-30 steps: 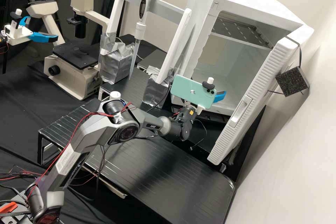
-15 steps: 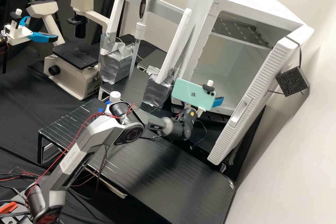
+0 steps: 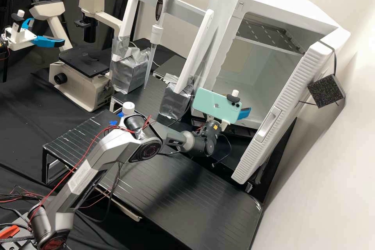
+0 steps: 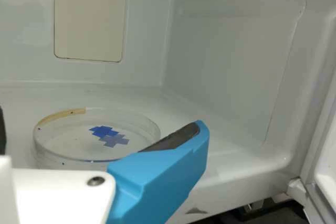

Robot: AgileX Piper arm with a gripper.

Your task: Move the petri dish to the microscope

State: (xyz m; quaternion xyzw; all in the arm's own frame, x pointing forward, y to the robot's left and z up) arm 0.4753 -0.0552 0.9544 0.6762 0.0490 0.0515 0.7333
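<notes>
black bench (image 3: 187,203), high view: the arm (image 3: 117,140) has nudged its gripper (image 3: 245,113) toward the open incubator (image 3: 273,4), probably lining up a grasp; a phone (image 3: 216,105) hides part of it.

wrist view: clear petri dish (image 4: 100,142) on the incubator floor (image 4: 142,98), between parted jaws; one blue finger (image 4: 163,182) covers its near edge, the other is mostly cut off.

petri dish (image 4: 79,148): clear, glossy, smooth; glass or plastic, we can't tell
tool (image 3: 245,113): we see smooth plastic-looking blue, dark matt pad
cabinet (image 3: 273,2): smooth white, plastic-looking, ribbed door edge
shelf (image 3: 267,35): slotted metal, we'd say
microscope (image 3: 86,93): beige satin body, black matt stage
surface (image 3: 187,199): black, grooved, soft sheen
wraps (image 3: 174,101): crinkled silver, shiny
drape (image 3: 27,113): black matt cloth, creased
phone (image 3: 211,103): smooth, glossy back
block (image 3: 326,91): rough, speckled
</notes>
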